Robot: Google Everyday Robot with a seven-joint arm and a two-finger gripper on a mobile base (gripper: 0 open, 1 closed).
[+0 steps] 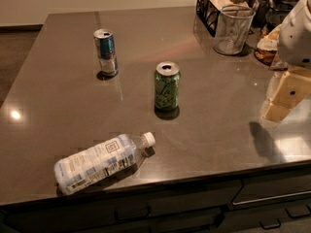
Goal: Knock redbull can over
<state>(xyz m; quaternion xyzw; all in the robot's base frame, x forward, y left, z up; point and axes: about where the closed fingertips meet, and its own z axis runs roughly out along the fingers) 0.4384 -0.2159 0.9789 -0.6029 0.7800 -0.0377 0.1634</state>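
The redbull can [106,52] stands upright on the dark counter [58,96], left of centre and toward the back. It is slim, blue and silver, with an opened silver top. My gripper [284,98] hangs at the right edge of the view, pale cream, above the counter and far to the right of the can. The white arm [299,30] rises above it.
A wider green can [167,86] stands upright at centre. A clear plastic bottle [102,161] with a white label lies on its side near the front edge. A wire mesh cup [233,29], a black wire basket [214,6] and snack bowls stand at the back right.
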